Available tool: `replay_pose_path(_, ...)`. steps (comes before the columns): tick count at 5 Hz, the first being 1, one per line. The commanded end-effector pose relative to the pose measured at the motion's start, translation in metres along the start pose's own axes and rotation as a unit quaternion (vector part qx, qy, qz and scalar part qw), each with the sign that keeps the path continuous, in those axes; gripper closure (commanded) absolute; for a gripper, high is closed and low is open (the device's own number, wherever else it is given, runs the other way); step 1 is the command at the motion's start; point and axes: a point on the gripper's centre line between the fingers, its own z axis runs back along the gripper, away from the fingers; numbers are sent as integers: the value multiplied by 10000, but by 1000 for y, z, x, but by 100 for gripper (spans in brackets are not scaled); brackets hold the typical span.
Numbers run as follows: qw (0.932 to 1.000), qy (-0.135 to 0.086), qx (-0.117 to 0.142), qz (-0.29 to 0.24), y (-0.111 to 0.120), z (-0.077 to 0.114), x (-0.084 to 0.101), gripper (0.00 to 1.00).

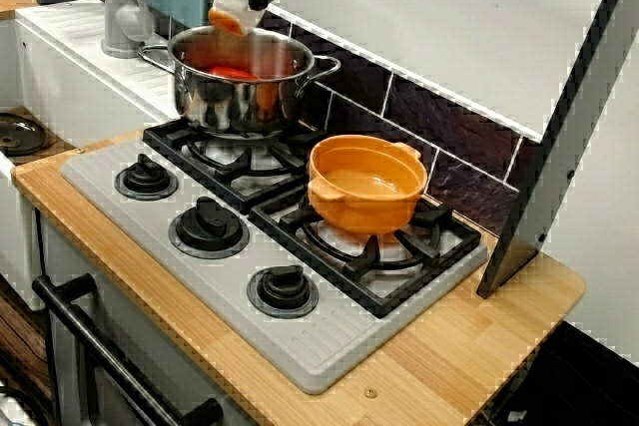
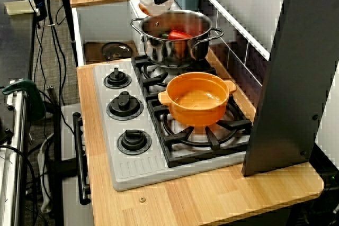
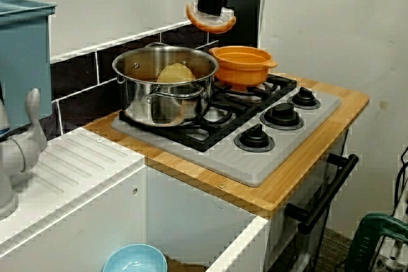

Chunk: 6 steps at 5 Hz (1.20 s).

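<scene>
My gripper [image 3: 210,12] hangs above the far rim of a steel pot [image 3: 166,97] and is shut on an orange crescent-shaped piece [image 3: 210,25] with a pale inside. In the view from the stove's front, the gripper [image 1: 238,5] holds that piece [image 1: 226,20] just over the pot [image 1: 240,92]. A red item [image 1: 233,73] lies inside the pot, also seen in the high side view as a red item [image 2: 180,34]. The pot stands on the back-left burner. An empty orange pot [image 1: 366,187] sits on the neighbouring burner, well clear of the gripper.
Three black knobs [image 1: 208,226] line the grey stove's front. A grey faucet [image 1: 122,7] and white sink counter [image 3: 70,164] lie beside the pot. A grey slanted panel [image 1: 559,137] stands at the stove's other end. A blue bowl [image 3: 135,259] sits low down.
</scene>
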Motion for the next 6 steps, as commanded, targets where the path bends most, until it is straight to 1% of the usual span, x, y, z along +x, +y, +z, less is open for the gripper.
replay_pose_path(1,9988,-430,-46,227,17,18,11,100)
replay_pose_path(3,9986,-402,-38,340,22,17,27,100)
replay_pose_path(4,9985,-412,-23,356,23,16,31,100)
replay_pose_path(6,9988,-383,1,309,23,12,30,100)
